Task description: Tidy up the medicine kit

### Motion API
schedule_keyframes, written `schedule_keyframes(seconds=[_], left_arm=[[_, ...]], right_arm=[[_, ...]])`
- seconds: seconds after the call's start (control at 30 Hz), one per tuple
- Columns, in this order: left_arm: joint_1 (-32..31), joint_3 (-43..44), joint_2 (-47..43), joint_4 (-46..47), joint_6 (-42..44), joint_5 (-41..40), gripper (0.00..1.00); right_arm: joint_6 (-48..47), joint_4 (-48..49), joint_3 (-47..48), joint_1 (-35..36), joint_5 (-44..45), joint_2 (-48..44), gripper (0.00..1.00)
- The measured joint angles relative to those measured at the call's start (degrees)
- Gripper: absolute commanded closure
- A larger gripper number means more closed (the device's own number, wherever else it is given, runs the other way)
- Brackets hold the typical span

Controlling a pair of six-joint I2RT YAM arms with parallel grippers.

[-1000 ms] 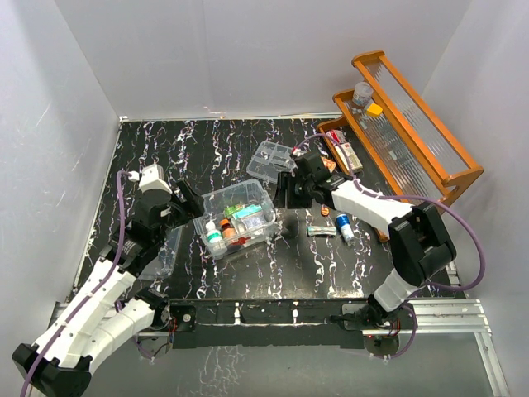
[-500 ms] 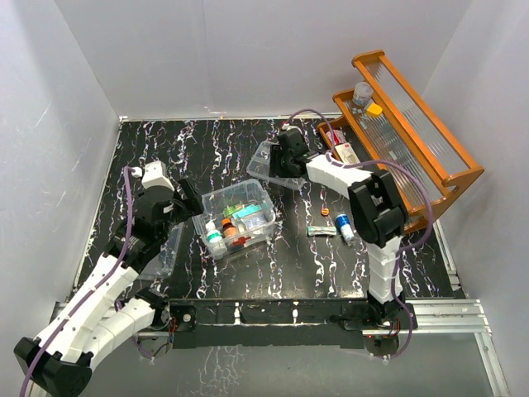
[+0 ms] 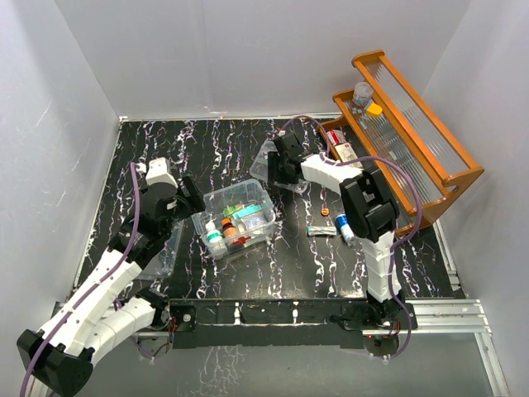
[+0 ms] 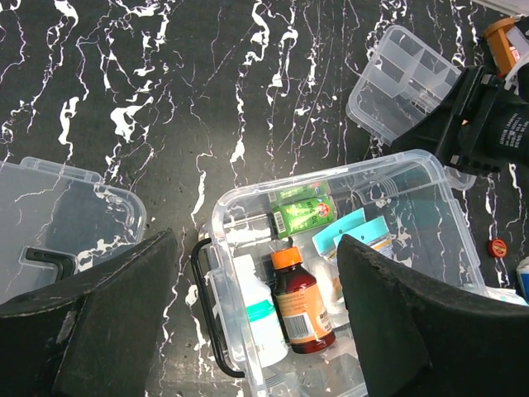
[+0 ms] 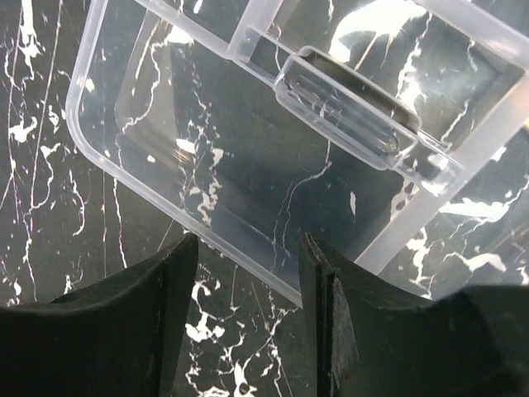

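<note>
**benchrat:** Going left to right, what's where?

**yam_fan:** Far left, the clear lid (image 4: 74,207) lies flat on the worktop (image 3: 165,157), black handle up. The left end effector (image 4: 258,248) hangs over the gap between the lid and the medicine kit (image 3: 234,190), with its fingers spread wide and nothing in them. The kit itself sits open about mid-worktop, a bit left of center and turned at an angle.

**benchrat:** Anything in it?

**yam_fan:** Yep. There's a white bottle (image 4: 258,318), a brown bottle with an orange cap (image 4: 299,302) and a green box (image 4: 302,217), plus some teal-labelled packs.

**benchrat:** And the right side?

**yam_fan:** A clear divided tray (image 4: 405,83) lies just behind the kit on its right. The right end effector (image 5: 248,248) is low over the tray's near edge, fingers apart and not pinching anything. I can't tell if the tips touch the plastic. Right of the kit, a small tube (image 3: 321,231), an orange cap (image 3: 325,212) and a blue-and-white bottle (image 3: 345,228) lie loose. The wooden rack (image 3: 413,141) stands at the far right edge.
</note>
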Motion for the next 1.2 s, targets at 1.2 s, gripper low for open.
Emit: schedule_keyframes(seconds=[1.2], left_arm=[[0.0, -0.4, 0.0, 0.9, 1.1, -0.3, 0.23]], right_arm=[[21.8, 0.3, -22.2, 7.0, -5.1, -17.9, 0.57]])
